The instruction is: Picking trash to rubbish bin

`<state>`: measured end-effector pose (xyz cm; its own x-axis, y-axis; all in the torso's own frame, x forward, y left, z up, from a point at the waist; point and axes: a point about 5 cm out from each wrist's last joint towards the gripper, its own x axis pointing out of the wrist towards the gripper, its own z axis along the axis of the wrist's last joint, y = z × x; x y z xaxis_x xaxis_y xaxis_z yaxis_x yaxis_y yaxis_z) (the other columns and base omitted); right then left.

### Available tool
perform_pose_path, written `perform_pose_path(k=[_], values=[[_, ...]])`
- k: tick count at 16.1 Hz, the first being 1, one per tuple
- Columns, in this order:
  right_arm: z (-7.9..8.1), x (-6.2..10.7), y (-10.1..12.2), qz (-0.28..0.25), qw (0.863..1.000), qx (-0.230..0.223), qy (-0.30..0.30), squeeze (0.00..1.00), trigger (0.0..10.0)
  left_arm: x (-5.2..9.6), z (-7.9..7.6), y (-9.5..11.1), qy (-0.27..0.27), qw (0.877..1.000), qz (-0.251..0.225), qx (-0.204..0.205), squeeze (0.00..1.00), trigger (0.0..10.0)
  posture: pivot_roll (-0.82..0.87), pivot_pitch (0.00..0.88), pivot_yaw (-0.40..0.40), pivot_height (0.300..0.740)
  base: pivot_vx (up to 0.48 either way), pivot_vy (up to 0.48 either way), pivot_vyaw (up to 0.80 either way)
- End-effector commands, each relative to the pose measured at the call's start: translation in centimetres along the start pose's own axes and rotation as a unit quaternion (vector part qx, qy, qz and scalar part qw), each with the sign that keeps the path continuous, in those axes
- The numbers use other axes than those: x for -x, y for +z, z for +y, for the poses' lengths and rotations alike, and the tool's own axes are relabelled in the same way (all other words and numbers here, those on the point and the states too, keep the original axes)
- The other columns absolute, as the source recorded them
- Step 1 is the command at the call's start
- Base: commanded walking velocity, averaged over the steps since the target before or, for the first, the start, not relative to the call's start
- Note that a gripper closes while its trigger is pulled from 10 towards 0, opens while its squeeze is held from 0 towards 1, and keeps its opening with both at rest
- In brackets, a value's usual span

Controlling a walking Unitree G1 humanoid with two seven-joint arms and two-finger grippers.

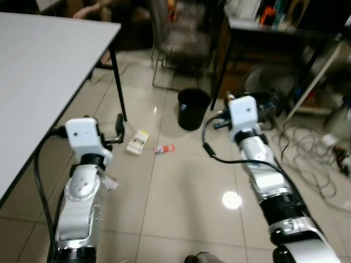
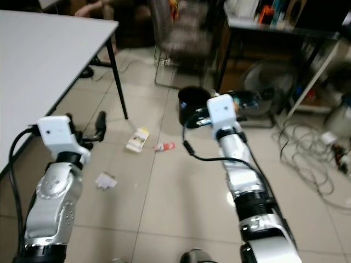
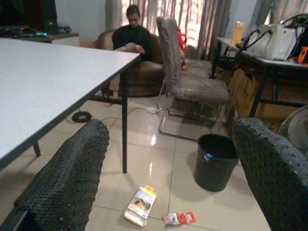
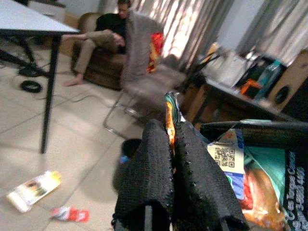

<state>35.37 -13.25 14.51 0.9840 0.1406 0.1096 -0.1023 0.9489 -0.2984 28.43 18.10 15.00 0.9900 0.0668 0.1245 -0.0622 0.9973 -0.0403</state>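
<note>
My right gripper (image 4: 172,132) is shut on the top edge of a dark snack bag (image 4: 250,173) with teal and orange print, held above the floor just right of the black rubbish bin (image 1: 193,108). My left gripper (image 2: 85,125) is open, with nothing between its fingers, just above table height beside the table's edge. On the tiles ahead of it lie a yellow-and-white carton (image 1: 137,141) and a small red wrapper (image 1: 164,148). A crumpled white paper (image 2: 105,180) lies near my left forearm.
A white table (image 1: 44,71) stands on my left, a grey chair (image 3: 185,82) behind the bin. A person (image 3: 132,36) sits on a sofa at the back. A dark desk (image 1: 274,27), a fan (image 2: 269,82) and loose cables (image 1: 312,159) crowd the right.
</note>
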Motion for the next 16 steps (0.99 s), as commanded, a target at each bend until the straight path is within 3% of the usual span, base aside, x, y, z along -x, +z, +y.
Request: perform_pose_path(k=[1,5,16], values=[[-0.3,-0.1,0.5,-0.005,1.000,0.004,-0.001,0.00,10.0,0.0,-0.2,-0.1,-0.007,1.000,0.005,0.004,0.00,10.0,-0.02,0.094,-0.028,0.740,0.000,0.000,0.00],[-0.3,-0.1,0.3,0.000,1.000,0.004,0.000,0.00,10.0,0.0,-0.1,-0.6,-0.006,1.000,0.018,0.004,0.00,10.0,-0.02,0.094,-0.028,0.740,0.000,0.000,0.00],[0.0,0.1,0.0,0.006,1.000,0.004,0.004,0.00,10.0,0.4,-0.2,-1.4,-0.020,0.999,0.041,-0.002,0.00,10.0,-0.02,0.108,-0.022,0.740,0.442,0.000,0.00]])
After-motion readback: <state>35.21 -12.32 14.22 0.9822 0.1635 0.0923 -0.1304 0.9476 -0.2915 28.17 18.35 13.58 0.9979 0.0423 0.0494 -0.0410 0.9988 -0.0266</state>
